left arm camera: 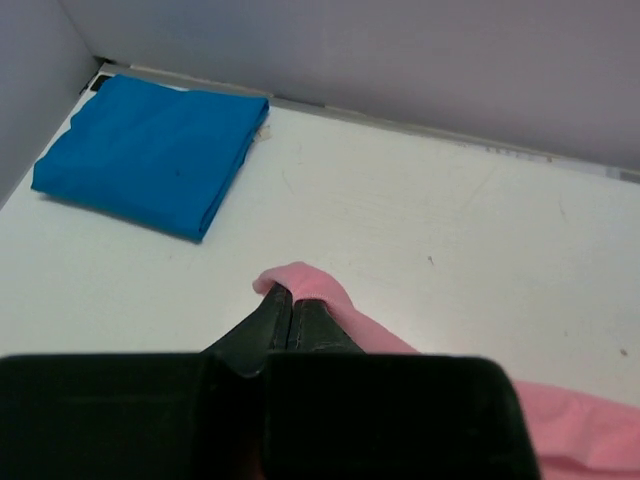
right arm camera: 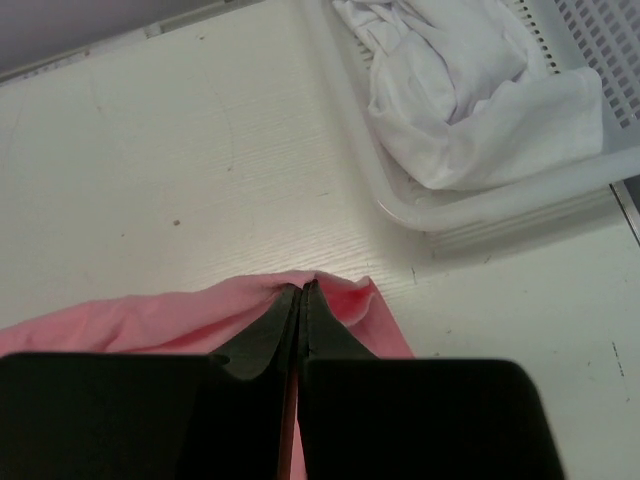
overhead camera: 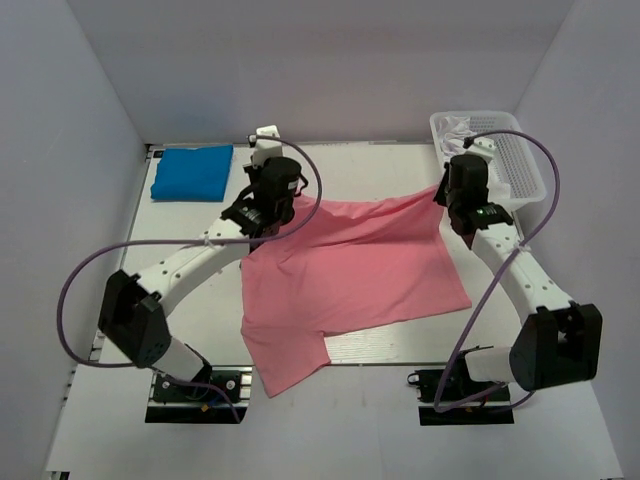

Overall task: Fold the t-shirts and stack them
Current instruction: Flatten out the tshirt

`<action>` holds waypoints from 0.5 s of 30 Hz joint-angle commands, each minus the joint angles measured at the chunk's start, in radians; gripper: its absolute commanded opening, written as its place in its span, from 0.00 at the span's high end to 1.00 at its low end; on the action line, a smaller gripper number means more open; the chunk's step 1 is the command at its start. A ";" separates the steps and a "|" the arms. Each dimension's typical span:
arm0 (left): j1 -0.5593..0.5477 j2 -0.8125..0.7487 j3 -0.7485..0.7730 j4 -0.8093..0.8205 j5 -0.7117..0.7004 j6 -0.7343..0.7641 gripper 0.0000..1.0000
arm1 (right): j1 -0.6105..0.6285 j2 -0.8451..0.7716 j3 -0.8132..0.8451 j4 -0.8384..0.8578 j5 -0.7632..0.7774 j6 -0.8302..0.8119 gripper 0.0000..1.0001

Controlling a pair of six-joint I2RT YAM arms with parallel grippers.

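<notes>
Left gripper (left arm camera: 291, 298) pinches tight a corner of the pink t-shirt (overhead camera: 350, 270) well away from the white basket (right arm camera: 500, 200), right gripper (right arm camera: 303, 288) clamps the corner near that basket.

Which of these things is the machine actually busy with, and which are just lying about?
In the job: salmon-pink cloth t-shirt, pinched along its far edge by the left gripper and right gripper.
Lying about: bright blue cloth t-shirt, folded into a rectangle; white plastic mesh basket; crumpled white cloth inside it.
</notes>
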 commanded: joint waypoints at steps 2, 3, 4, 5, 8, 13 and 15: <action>0.102 0.087 0.142 0.101 0.088 0.039 1.00 | -0.011 0.069 0.125 0.109 0.041 -0.036 1.00; 0.119 0.117 0.167 0.090 0.098 0.039 1.00 | -0.011 0.086 0.154 0.112 0.041 -0.042 1.00; 0.135 0.148 0.220 0.075 0.098 0.039 1.00 | -0.014 0.137 0.171 0.109 0.040 -0.047 1.00; 0.162 0.206 0.246 0.064 0.098 0.029 1.00 | -0.017 0.153 0.224 0.108 0.043 -0.054 1.00; 0.202 0.271 0.320 0.064 0.147 0.019 1.00 | -0.022 0.248 0.308 0.099 0.064 -0.064 1.00; 0.285 0.426 0.488 0.001 0.209 -0.004 1.00 | -0.042 0.407 0.454 0.048 0.090 -0.075 1.00; 0.297 0.455 0.544 -0.050 0.212 -0.032 1.00 | -0.046 0.420 0.497 0.043 0.089 -0.082 1.00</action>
